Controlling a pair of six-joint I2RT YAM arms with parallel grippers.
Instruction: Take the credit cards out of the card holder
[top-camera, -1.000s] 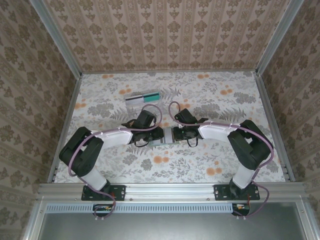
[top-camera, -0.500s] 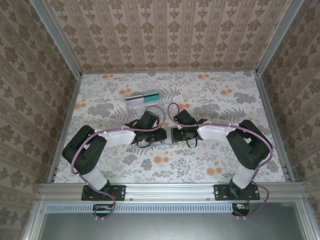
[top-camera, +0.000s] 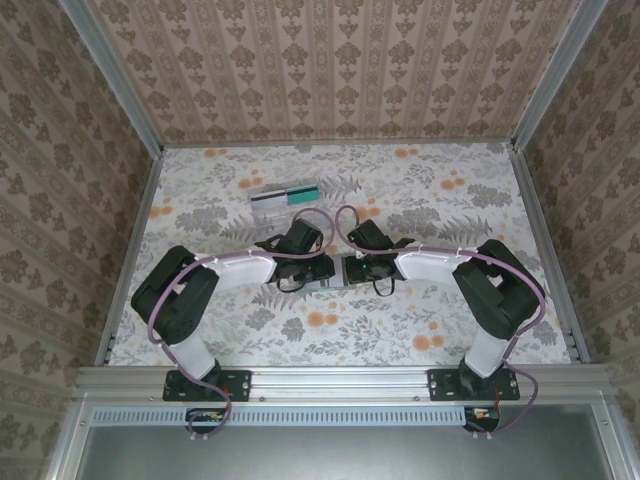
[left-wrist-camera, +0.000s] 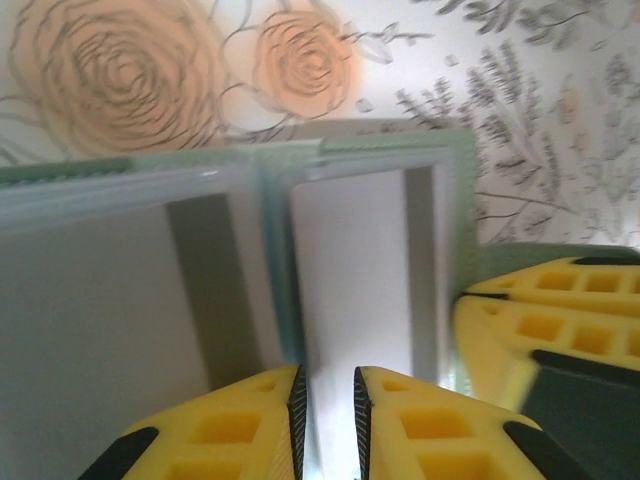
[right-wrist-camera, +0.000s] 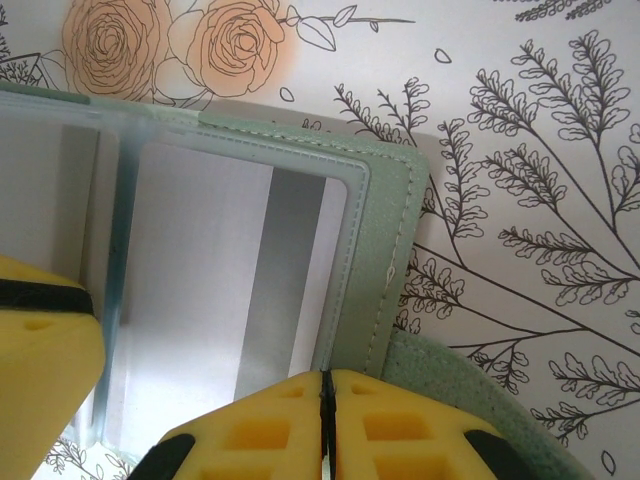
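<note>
2 grippers meet over the open card holder (top-camera: 334, 273), which lies between them. My right gripper (right-wrist-camera: 325, 412) is clenched at its green edge. My left gripper (left-wrist-camera: 327, 402) shows a slit; whether it grasps anything I cannot tell. I'd pinch the white card (left-wrist-camera: 350, 280) squarely, then draw it straight out.

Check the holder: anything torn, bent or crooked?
Nothing stands out. The holder lies open on the table, untorn, and the cards sit square in their pockets.
</note>
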